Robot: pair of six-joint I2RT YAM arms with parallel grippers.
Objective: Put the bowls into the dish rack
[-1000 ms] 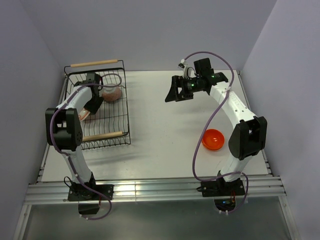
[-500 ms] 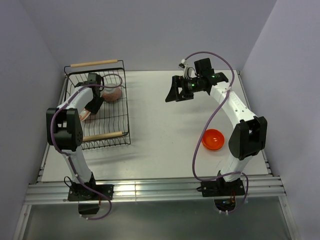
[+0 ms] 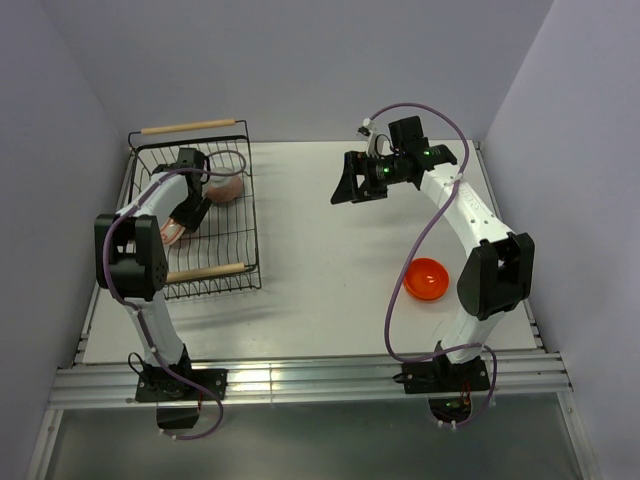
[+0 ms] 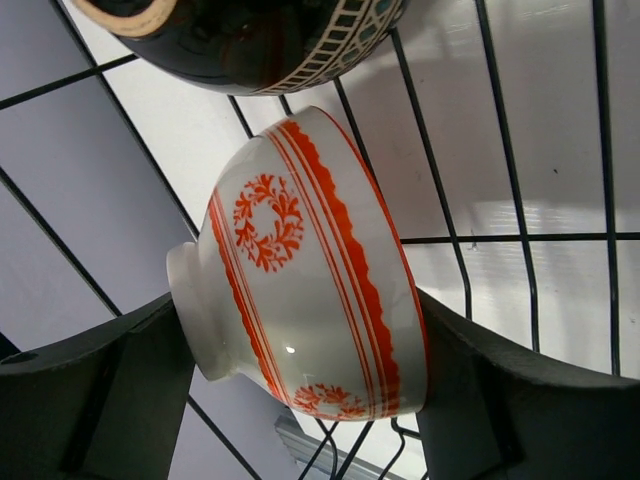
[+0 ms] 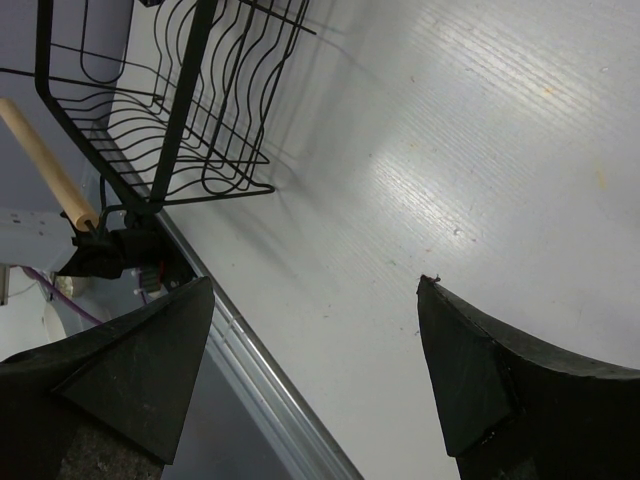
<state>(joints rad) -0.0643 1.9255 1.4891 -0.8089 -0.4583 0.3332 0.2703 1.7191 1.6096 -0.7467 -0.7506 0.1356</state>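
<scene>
Nearest the arm bases, a plain orange bowl point(image 3: 427, 278) sits upright on the white worktop point(image 3: 320, 300), close beside the right arm. To the left stands the black wire dish rack point(image 3: 251, 232), its near wooden handle point(image 3: 205, 272) towards the bases. Inside the rack, the left fingers point(image 4: 480, 400) are opening around a red-and-white bowl point(image 4: 310, 290), letting go of it over the wires, with a dark glossy bowl point(image 4: 250, 40) just beyond. A pinkish bowl point(image 3: 224, 186) rests farther back in the rack. The right fingers point(image 5: 480, 380) are spread wide, holding nothing, above the far worktop
</scene>
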